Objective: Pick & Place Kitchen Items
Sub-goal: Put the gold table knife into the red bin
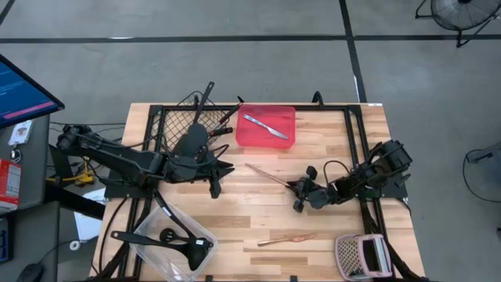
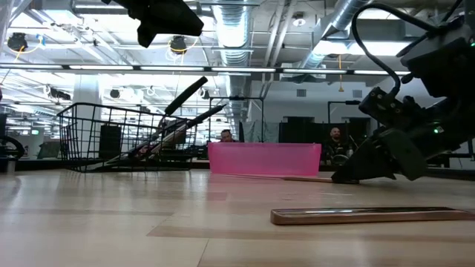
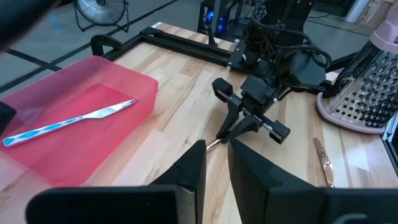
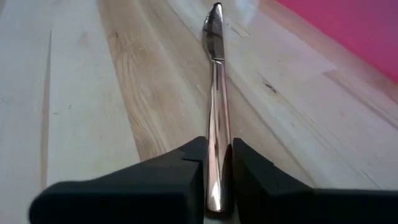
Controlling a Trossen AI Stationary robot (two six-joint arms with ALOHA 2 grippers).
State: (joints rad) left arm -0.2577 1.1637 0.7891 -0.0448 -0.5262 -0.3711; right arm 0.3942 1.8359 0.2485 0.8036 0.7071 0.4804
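Right gripper (image 1: 297, 190) is down at table level mid-table, just near of the red tray (image 1: 266, 142), and we have its fingers (image 4: 186, 165) around, but not yet tight on, the handle end of a copper-toned table knife (image 4: 214, 93); in the right wrist view the blade runs straight out from the fingers, flat along the wood toward the tray. In the high view the knife (image 1: 266, 174) lies slantwise, tip pointing far-left, still on the table as far as we can judge. So we read this as the grasp step on that knife, lift not yet made. Next move calls for closing the fingers and a clean rise without dragging the tip, then a short carry to the tray, which already holds one silver knife (image 1: 264, 125); which bin is meant we can't confirm. The grip is at the very end of the handle, so the blade may droop or swing. Left gripper (image 1: 215, 185) waits left of centre beside the black wire basket (image 1: 168, 125), fingers nearly closed with a thin gap, holding nothing. A second copper stick-like piece (image 1: 286, 238) lies loose on the near side, black utensils sit in the clear tub (image 1: 168, 251) at near left and in the basket, and a pinkish grater (image 1: 362, 255) sits near right.
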